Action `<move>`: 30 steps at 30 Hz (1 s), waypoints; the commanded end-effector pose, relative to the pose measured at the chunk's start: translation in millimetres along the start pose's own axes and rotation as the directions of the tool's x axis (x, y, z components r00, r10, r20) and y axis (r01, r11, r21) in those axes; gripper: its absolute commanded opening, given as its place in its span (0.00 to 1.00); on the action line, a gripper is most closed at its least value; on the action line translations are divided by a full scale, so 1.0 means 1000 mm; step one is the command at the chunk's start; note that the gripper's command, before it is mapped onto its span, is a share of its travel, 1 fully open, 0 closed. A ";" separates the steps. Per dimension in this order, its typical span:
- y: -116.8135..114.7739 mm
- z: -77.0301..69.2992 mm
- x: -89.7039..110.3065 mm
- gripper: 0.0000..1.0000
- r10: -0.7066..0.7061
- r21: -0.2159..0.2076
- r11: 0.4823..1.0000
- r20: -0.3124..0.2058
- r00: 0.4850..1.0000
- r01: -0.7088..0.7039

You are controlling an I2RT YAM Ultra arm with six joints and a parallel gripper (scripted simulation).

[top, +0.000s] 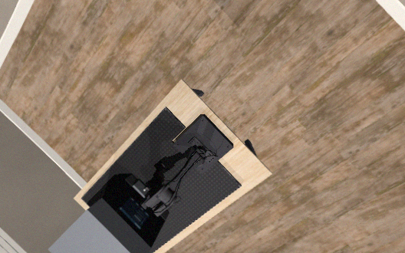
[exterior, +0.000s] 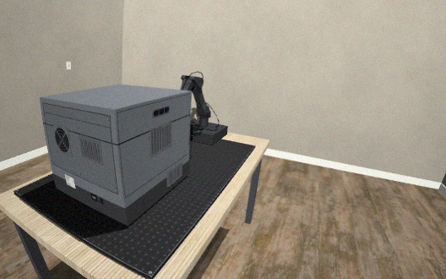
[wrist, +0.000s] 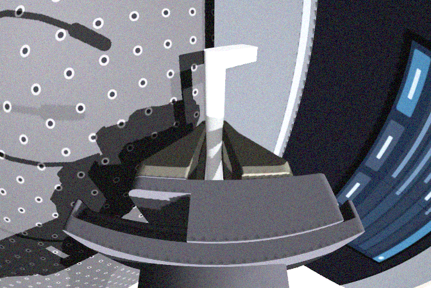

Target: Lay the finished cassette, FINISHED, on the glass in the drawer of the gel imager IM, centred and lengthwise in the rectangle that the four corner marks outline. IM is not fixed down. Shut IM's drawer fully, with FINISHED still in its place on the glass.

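Observation:
The blue screen, with pale bands, is lit on the dark front panel of the grey imager IM (exterior: 115, 139) (top: 81, 234). My gripper (wrist: 214, 127) is shut on a thin white L-shaped piece (wrist: 213, 86) that stands upright between the fingers. It is just left of the panel's white edge (wrist: 299, 68), above the holed board. I cannot tell what the piece belongs to. In the exterior view the imager hides the gripper and only the arm (exterior: 199, 101) shows.
The black holed board (exterior: 212, 169) (top: 208, 188) covers most of the wooden table (exterior: 246, 161). The arm's base block (exterior: 209, 134) (top: 208, 134) stands at the far end. The imager fills the near left half of the board.

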State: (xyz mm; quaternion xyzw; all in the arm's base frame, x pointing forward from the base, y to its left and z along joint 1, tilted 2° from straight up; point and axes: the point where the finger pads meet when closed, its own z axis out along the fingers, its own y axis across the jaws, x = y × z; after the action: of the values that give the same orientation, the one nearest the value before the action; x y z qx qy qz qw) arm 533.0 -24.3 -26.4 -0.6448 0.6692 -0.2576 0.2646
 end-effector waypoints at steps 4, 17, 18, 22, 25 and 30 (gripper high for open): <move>-0.002 -0.011 -0.006 0.00 0.004 0.002 1.000 0.017 1.000 -0.004; -0.001 -0.007 -0.006 0.35 0.005 -0.002 1.000 0.017 1.000 -0.005; -0.001 -0.007 -0.006 0.35 0.005 -0.002 1.000 0.017 1.000 -0.005; -0.001 -0.007 -0.006 0.35 0.005 -0.002 1.000 0.017 1.000 -0.005; -0.001 -0.007 -0.006 0.35 0.005 -0.002 1.000 0.017 1.000 -0.005; -0.001 -0.007 -0.006 0.35 0.005 -0.002 1.000 0.017 1.000 -0.005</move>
State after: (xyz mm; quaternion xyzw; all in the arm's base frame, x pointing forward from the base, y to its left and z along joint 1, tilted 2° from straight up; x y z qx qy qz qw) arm 530.6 -24.1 -24.8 -0.6458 0.6684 -0.2578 0.2642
